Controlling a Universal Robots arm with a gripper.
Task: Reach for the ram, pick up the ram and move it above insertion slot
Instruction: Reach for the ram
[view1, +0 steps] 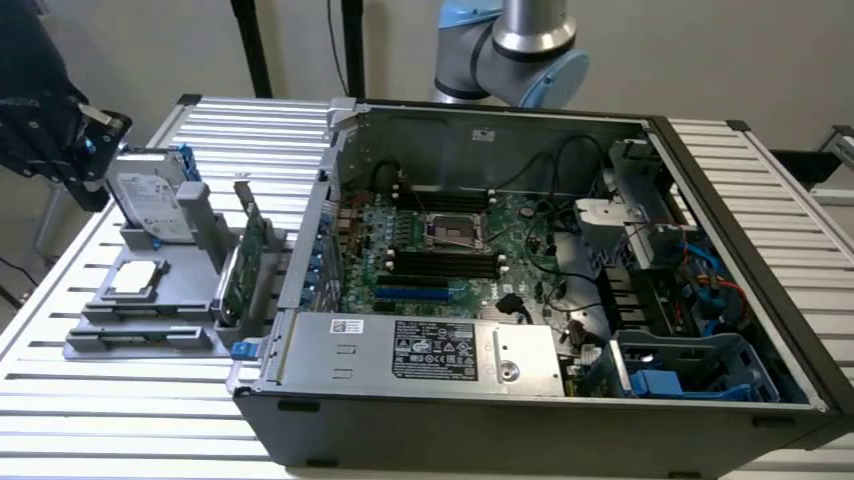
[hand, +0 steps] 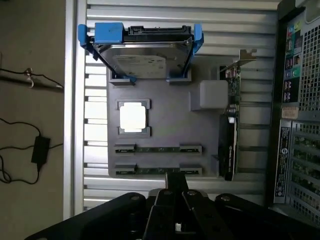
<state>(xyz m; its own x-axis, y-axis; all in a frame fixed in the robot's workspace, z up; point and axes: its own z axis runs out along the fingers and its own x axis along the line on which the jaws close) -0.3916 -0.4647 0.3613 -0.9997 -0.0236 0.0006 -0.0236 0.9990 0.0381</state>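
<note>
The ram (hand: 157, 170) is seen lying in a slot of the grey fixture (hand: 170, 120), in the row at the fixture's edge farthest from the hard drive (hand: 145, 60); a second stick (hand: 157, 149) of the same kind (thin and dark green) is seated in the row just beside it, toward the fixture's middle. The gripper (hand: 176, 182) is held above the fixture, over that same far edge, and is placed nearest to the ram; whether contact is made cannot be told, nor how far the claw is parted, nor whether anything is gripped. A silver square chip (hand: 133, 117) is set near the fixture's middle; the hard drive, framed by blue rails, is propped at the fixture's opposite end; an expansion card (hand: 231, 125) is stood on edge along the fixture's side nearest the open computer case (view1: 534, 430). The fixture is set on a slatted table (view1: 120, 420), just beside the case; black memory slots (view1: 441, 262) are seen on the board inside the case, apart from the fixture.
</note>
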